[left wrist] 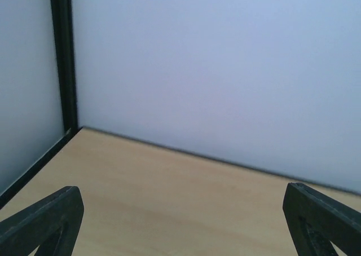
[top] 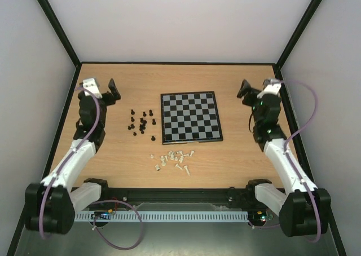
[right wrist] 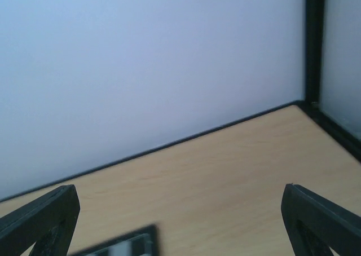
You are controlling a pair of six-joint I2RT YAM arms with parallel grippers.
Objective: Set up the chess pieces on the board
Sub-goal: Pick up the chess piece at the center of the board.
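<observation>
In the middle of the wooden table (top: pixel 237 160), a little toward the far side: the board (top: pixel 190 117), lying flat, with black and grey-white squares and a thin black border.

To the left of the board, near it but not touching: the black chess pieces (top: pixel 141 122), a loose group on the bare wood. Too small to tell for each one whether upright or fallen.

Nearer than the board, just below its near left corner: the white chess pieces (top: pixel 174 159), scattered close together, several clearly lying on their sides. Both groups on the wood, apart from the squares.

At the far left of the table, well apart from the black group: the left gripper (top: pixel 101 91), pointing toward the far wall. In the left wrist view the same gripper (left wrist: pixel 183 222) spread wide, its dark fingers (left wrist: pixel 56 211) at the two lower corners, with only bare wood and the pale back wall (left wrist: pixel 214 70) showing between. Gripping nothing.

At the far right, well apart from the board: the right gripper (top: pixel 258 92), in a mirrored pose. In the right wrist view also spread wide (right wrist: pixel 180 222), fingers (right wrist: pixel 304 211) at both lower corners, touching nothing. At the bottom edge of that view, blurred: one corner of the board (right wrist: pixel 127 245).
</observation>
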